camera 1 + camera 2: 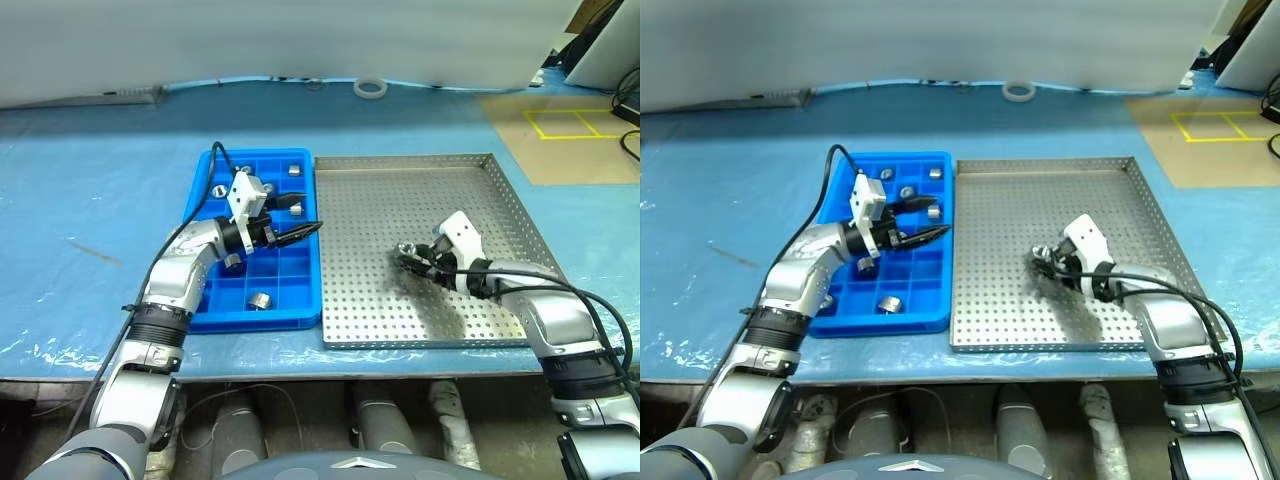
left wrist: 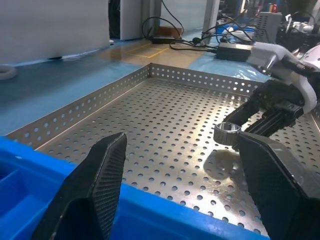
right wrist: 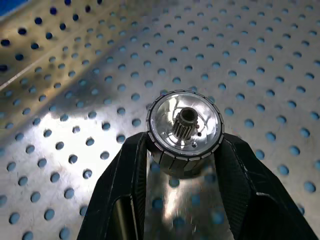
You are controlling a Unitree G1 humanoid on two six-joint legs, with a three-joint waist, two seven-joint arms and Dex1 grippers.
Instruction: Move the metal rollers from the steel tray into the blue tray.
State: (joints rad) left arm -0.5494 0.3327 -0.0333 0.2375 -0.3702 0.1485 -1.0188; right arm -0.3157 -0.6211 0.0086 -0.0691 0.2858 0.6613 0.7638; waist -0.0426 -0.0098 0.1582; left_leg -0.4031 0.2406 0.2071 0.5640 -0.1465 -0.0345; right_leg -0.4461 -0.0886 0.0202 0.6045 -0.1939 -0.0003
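Observation:
My right gripper [image 1: 408, 255] is shut on one metal roller [image 3: 184, 125], a shiny stubby cylinder with a small toothed hub. It holds the roller just above the perforated floor of the steel tray [image 1: 400, 190], near the middle. The left wrist view shows the same roller [image 2: 227, 134] with its shadow on the floor beneath. My left gripper [image 1: 298, 217] is open and holds nothing, hovering over the right edge of the blue tray [image 1: 255, 322] and pointing toward the steel tray. Several rollers lie in the blue tray's compartments, among them one [image 1: 259, 300] near the front and one [image 1: 295, 170] at the back.
The two trays sit side by side on a blue-covered table. A white tape ring [image 1: 370, 88] lies at the table's far edge. At the far right lies brown board with yellow tape marks [image 1: 570, 125]. A black cable runs from my left wrist over the blue tray.

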